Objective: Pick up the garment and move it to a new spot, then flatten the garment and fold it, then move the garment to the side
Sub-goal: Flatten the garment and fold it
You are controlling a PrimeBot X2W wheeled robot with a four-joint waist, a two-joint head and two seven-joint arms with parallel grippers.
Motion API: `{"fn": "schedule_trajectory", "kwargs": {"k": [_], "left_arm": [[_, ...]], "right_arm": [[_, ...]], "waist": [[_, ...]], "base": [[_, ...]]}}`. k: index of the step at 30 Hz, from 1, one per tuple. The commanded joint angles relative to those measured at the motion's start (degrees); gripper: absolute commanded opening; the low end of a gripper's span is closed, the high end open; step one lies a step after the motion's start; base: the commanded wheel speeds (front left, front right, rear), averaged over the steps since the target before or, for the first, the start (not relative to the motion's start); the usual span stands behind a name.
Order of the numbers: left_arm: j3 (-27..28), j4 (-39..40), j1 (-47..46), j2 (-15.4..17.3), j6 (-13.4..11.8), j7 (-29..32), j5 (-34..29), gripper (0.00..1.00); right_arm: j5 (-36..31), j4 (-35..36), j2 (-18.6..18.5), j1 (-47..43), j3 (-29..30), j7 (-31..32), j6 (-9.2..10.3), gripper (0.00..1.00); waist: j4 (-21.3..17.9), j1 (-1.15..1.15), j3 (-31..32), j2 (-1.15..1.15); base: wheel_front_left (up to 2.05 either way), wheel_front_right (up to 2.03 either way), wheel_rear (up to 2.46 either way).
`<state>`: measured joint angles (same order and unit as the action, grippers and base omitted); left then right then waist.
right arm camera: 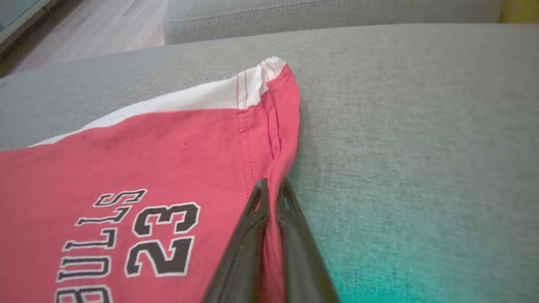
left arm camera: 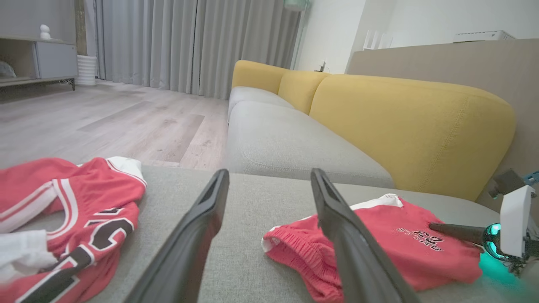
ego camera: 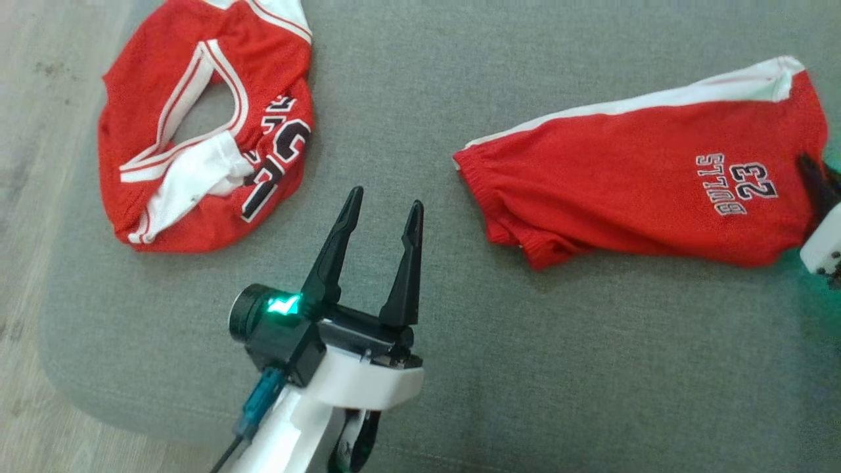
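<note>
Near the cushion's [ego camera: 407, 85] left edge: jersey [ego camera: 197, 131], red with white trim and black lettering, bunched into a rough ring.

Toward the cushion's front, left of its middle: left gripper [ego camera: 386, 197], fingers spread wide with nothing between them, over bare grey fabric, apart from both garments.

On the cushion's right half: shorts [ego camera: 624, 177], red mesh, lying nearly flat. White stripe along the far side, gathered waistband at the left end, some rumpling at the near-left corner, black "BULLS 23" print outlined in white near the right end.

At the shorts' right end, on the cushion's right side: right gripper [right arm camera: 271, 185], fingers pressed almost together, pinching the stitched red hem edge. Green glow on the grey fabric just beside it.
</note>
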<state>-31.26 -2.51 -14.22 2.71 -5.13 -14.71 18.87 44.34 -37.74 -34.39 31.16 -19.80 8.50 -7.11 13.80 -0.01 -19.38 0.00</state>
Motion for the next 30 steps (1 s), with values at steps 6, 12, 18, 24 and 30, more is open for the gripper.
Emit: {"fn": "schedule_trajectory", "kwargs": {"k": [6,12,18,24,30], "left_arm": [[4.37,3.65,3.19,0.17,-0.28,-0.29,-3.05,1.0],[5.32,3.86,4.3,0.17,0.47,-0.29,-4.1,1.0],[5.03,3.52,4.19,0.17,1.08,-0.29,-4.6,1.0],[4.73,2.34,4.77,0.17,1.36,-0.29,-4.51,1.0],[4.1,1.3,5.58,0.17,1.62,-0.29,-4.28,1.0]], "right_arm": [[-0.03,-2.44,-2.44,-1.63,0.75,-4.58,-0.37,0.0],[-0.99,-4.95,-5.52,-3.61,2.5,-5.29,-0.37,0.0],[-2.6,-4.53,-8.66,-5.29,4.83,-7.0,-0.37,0.0],[-7.35,2.32,-6.97,-2.85,4.6,-7.7,-0.37,0.0],[-15.14,16.03,-2.41,-2.46,2.24,-4.55,-0.37,0.0]], "waist": [[-3.35,0.01,4.02,0.0],[-7.28,0.01,4.92,0.0],[-10.34,0.01,5.09,0.0],[-11.75,0.01,6.85,0.0],[-11.13,0.01,9.47,0.0]], "base": [[0.0,0.0,0.0],[0.0,0.0,0.0],[0.0,0.0,0.0],[0.0,0.0,0.0],[0.0,0.0,0.0]]}}
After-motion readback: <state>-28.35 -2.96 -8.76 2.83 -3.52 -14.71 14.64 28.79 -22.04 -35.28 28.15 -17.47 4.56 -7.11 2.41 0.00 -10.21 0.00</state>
